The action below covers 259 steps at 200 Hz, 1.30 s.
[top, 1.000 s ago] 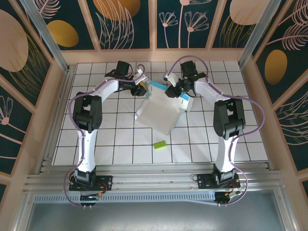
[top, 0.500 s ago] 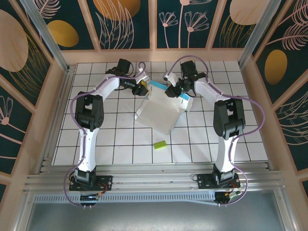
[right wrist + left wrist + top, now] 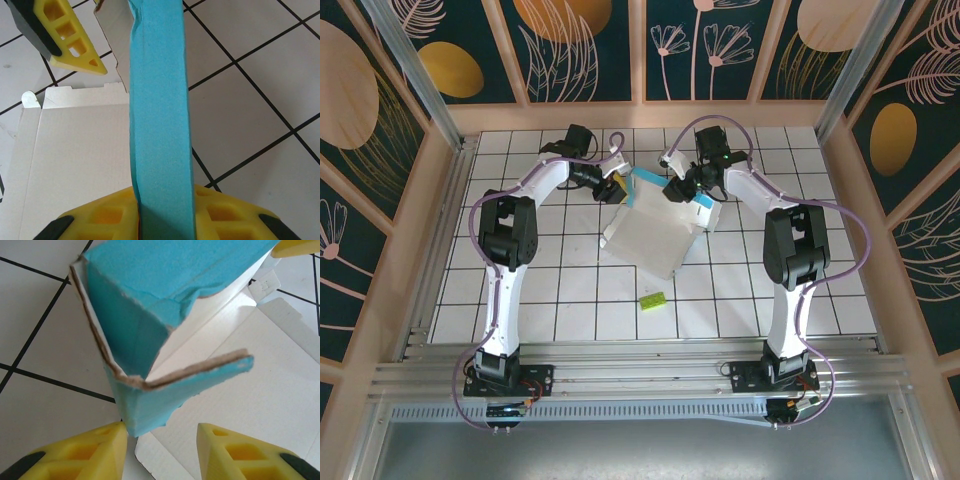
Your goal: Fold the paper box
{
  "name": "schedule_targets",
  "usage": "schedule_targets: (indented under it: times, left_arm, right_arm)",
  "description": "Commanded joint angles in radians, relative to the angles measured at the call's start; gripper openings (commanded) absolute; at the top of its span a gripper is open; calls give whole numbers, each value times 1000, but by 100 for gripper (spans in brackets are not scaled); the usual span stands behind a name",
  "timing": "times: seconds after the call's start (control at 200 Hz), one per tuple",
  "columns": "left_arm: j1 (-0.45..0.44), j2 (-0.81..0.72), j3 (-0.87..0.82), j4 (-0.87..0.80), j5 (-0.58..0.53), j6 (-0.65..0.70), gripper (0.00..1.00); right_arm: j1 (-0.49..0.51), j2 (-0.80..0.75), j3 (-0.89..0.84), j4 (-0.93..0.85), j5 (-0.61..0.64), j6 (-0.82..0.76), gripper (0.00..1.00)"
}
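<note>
Over on the left of the tiled table [image 3: 520, 290], the left gripper [image 3: 161, 432] is poked in at the far-left corner of the paper box [image 3: 655, 235]. From its wrist cam the two yellow fingers [image 3: 102, 450] sit clearly apart. The bottom tip of a folded-up teal corner hangs right by the left one, but nothing is actually pinched, so that claw is open and empty as far as I can see.

The box itself sits mid-table toward the far side. It's mostly a flat sheet, pale grey-white face up and turned at an angle to the tile lines, with teal flaps standing up along its far edge. That left corner is bent into a little open pocket, raw brown cardboard edge showing.

A small lime-green block [image 3: 653, 299] lies on the tiles nearer the arm bases, apart from the sheet.

On the right, the right gripper [image 3: 164, 194] is at the middle of the box's far edge. Its jaws are part open around an upright teal strip of the box, with the strip running up between the yellow fingers [image 3: 100, 217]. The pale sheet lies flat to its left.
</note>
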Motion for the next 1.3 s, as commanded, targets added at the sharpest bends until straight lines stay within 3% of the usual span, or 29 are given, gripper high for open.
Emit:
schedule_targets:
  times: [0.0,0.185,0.531,0.906,1.291]
  left_arm:
    - [-5,24,28,7,18,6,40]
    - [-11,33,24,18,-18,1,38]
    - [-30,39,18,68,-38,-33,31]
    - [-59,22,-52,247,-87,-290,22]
    - [-92,-18,-190,411,-236,-453,25]
  right_arm:
    - [19,-38,-38,55,38,8,25]
    - [42,-65,-116,94,141,-38,25]
    - [42,-59,-116,96,126,-29,25]
    - [39,-53,-131,123,107,13,26]
    - [14,-4,-52,91,-55,171,27]
